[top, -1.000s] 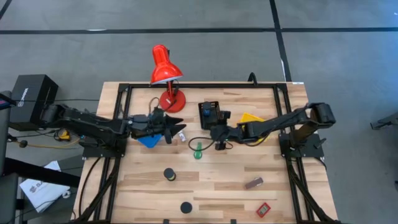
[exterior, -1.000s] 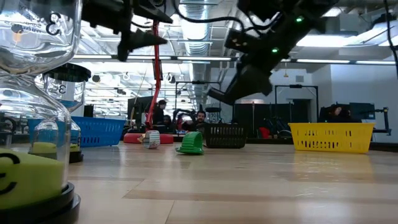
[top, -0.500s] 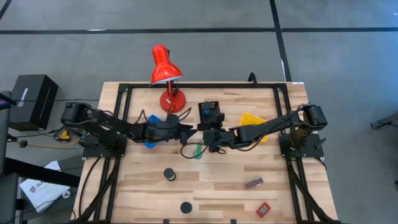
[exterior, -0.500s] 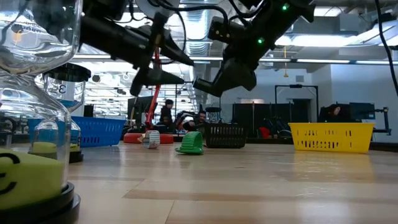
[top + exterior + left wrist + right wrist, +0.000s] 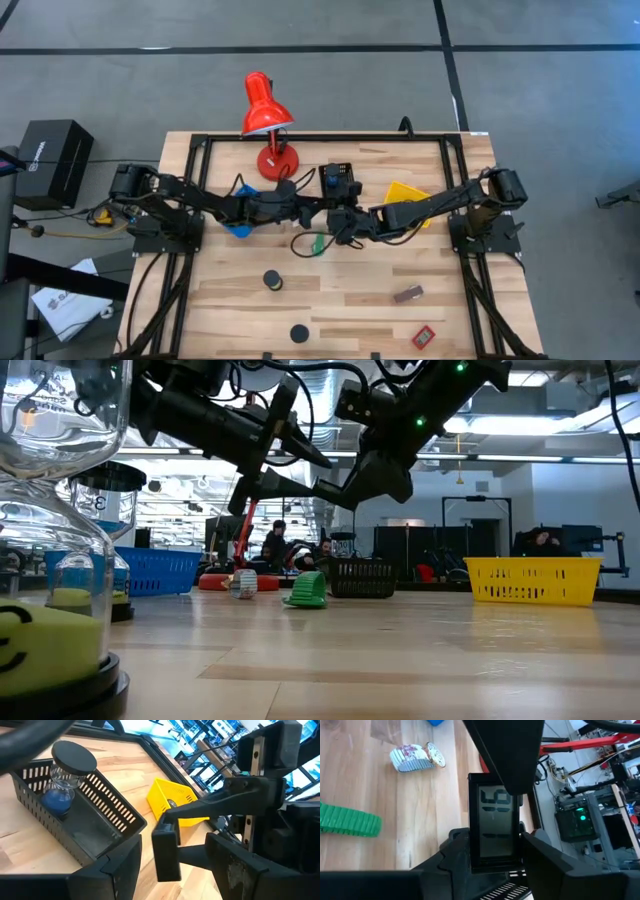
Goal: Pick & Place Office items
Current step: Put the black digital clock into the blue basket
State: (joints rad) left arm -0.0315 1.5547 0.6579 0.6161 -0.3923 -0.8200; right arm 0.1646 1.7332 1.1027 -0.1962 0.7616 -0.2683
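Above the table's middle, my right gripper (image 5: 338, 220) is shut on a black rectangular piece with a grey number display (image 5: 495, 820). My left gripper (image 5: 312, 212) comes at it from the table's left. It stands open, one finger on either side of the piece's free end (image 5: 167, 855), and a gap shows at each finger. Below them a green ridged, curved band lies on the wood, with a metal-banded wristwatch (image 5: 415, 757) near it. Two black-capped hourglasses (image 5: 272, 282) (image 5: 299, 333), a brown block (image 5: 407, 294) and a red tag (image 5: 423, 337) are toward the near edge. My right gripper pinches the black piece by its two long edges (image 5: 472, 862), near one end, between its two fingers. The fingers come from the table's right, slanting down. The piece is lifted clear of the table and sticks out past the fingers toward my left gripper, its display facing the wrist camera.
A black slatted bin (image 5: 340, 180) holding a blue-sand hourglass stands just behind the grippers. A yellow bin (image 5: 405, 192) is at the right and a blue bin (image 5: 240, 225) under the left arm. A red desk lamp (image 5: 268, 110) is at the far edge. An hourglass (image 5: 50, 560) stands near the low camera.
My left gripper has gone toward the table's right and down, up to the right gripper, rolling a little, until its open fingers stand around the black piece. My right gripper shifted slightly toward the left with the piece, then kept still.
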